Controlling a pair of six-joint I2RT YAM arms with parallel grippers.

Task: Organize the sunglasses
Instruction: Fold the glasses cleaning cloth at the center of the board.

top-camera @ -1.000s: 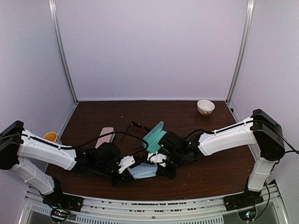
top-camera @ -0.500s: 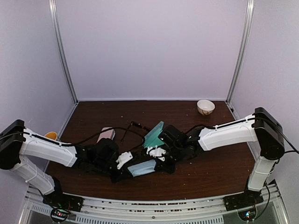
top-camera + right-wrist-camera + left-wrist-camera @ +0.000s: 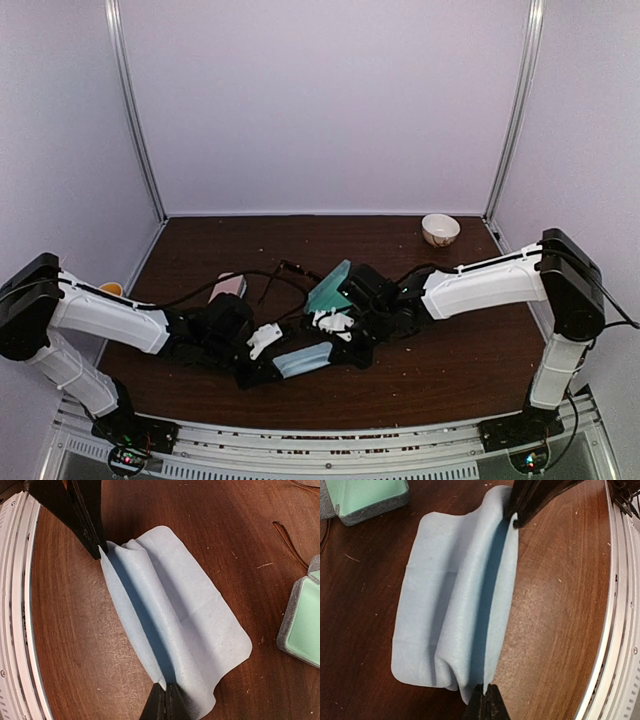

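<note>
A light-blue cloth [image 3: 303, 359] lies on the brown table [image 3: 450, 350], held at both ends of its near edge, which is lifted into a fold. My left gripper [image 3: 487, 691] is shut on one corner of the cloth [image 3: 450, 595] and shows in the top view as the left gripper [image 3: 271, 371]. My right gripper [image 3: 165, 687] is shut on the other corner of the cloth [image 3: 175, 615] and appears from above as the right gripper [image 3: 341, 354]. The thin reddish-brown wire sunglasses [image 3: 293, 267] lie to the left of the open case.
An open grey-blue case [image 3: 330, 288] with a teal lining stands just behind the cloth, also seen as the case [image 3: 302, 627]. A pink case [image 3: 228, 287] lies to its left. A bowl [image 3: 440, 229] sits back right and an orange cup [image 3: 110, 290] at the left edge. The metal rail [image 3: 620, 610] borders the near side.
Both grippers have shifted a little away from the near edge, carrying the cloth's held edge with them. The cases and the bowl have not moved.
</note>
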